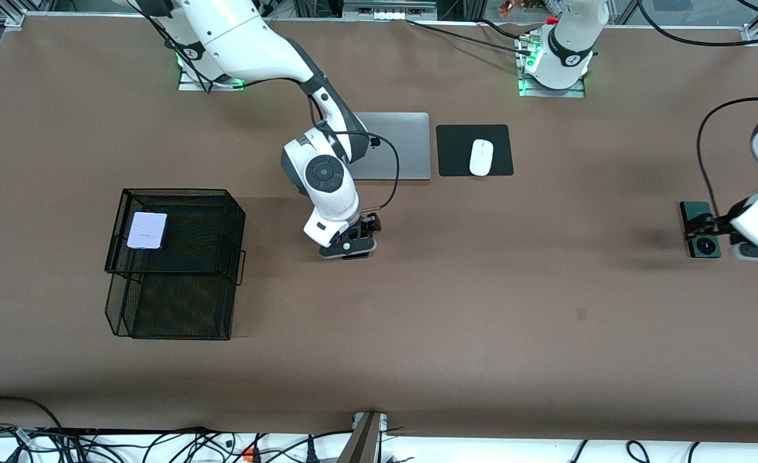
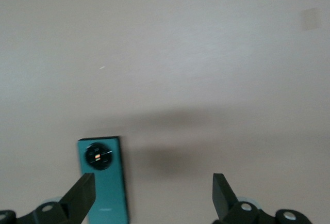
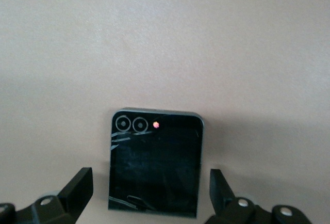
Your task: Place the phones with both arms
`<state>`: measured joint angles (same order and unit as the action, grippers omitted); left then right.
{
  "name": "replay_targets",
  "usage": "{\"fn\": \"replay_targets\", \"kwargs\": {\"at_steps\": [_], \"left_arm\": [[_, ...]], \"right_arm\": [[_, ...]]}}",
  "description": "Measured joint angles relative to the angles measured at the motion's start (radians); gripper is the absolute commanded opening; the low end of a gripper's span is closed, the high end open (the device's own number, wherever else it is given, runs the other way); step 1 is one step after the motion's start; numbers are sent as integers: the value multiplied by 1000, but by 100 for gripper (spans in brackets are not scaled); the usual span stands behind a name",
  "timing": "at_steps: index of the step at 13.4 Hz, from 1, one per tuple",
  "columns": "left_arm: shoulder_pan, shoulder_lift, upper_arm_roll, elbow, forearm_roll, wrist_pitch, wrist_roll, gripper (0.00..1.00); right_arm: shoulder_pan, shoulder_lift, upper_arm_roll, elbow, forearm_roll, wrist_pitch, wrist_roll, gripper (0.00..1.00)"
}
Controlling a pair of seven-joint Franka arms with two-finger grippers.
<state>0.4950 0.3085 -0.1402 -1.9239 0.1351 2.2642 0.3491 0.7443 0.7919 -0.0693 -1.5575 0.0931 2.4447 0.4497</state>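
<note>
The right hand (image 1: 348, 249) sits low over the surface (image 1: 481, 308) at the centre of the front view, fingers spread, nothing held. The black phone (image 3: 154, 162) lies flat directly under it, between the two fingertips in the right wrist view, lens pair at the upper edge.

The left hand (image 1: 716, 225) is at the right edge of the front view, also spread and empty. The dark green phone (image 1: 700, 229) lies flat beneath it; in the left wrist view it sits at lower left, just beside one fingertip (image 2: 80, 195) and not centred between the two.

The pale lilac phone (image 1: 147, 230) rests on the upper tier of the black mesh basket (image 1: 179, 270), centre left.

Handling, as a judgement: each phone is a thin, rigid, light slab with smooth faces, likely slippery and prone to scratching. Take hold across the two long side edges near mid-length, fingertips touching the surface. The left hand probably needs a sideways correction first.

The silver laptop (image 1: 398, 145) and white mouse (image 1: 481, 157) lie at upper centre.
</note>
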Motion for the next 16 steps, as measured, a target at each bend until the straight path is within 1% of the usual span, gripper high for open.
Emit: {"fn": "replay_targets", "kwargs": {"at_steps": [3,6,7,8,9,10,12,13,16], "left_arm": [[83,42,-3,-14,0,81,61,100],[163,111,-4,-18,0,178,106,100],[181,133,-5,-19,0,202,109,100],[195,154,-5,-19,-8,222,109,100],[204,172,-6,-19,-30,239,111,100],[208,186,-7,-19,-45,254,112,100],[214,205,-7,-26,-61,288,112,100],[218,209,-7,-36,-65,311,112,100],[222,215,-8,-67,-68,341,112,100]], "right_arm": [[4,16,0,0,-17,18,-1,100],[7,25,0,1,-40,20,-7,98],[9,28,0,1,-56,20,-7,92],[11,30,0,1,-67,21,-7,71],[11,31,0,1,-78,21,-7,43],[12,32,0,1,-84,21,-7,27],[12,29,0,3,-89,20,-7,8],[12,30,-1,3,-89,22,-8,2],[12,24,-21,24,-89,31,-10,1]]}}
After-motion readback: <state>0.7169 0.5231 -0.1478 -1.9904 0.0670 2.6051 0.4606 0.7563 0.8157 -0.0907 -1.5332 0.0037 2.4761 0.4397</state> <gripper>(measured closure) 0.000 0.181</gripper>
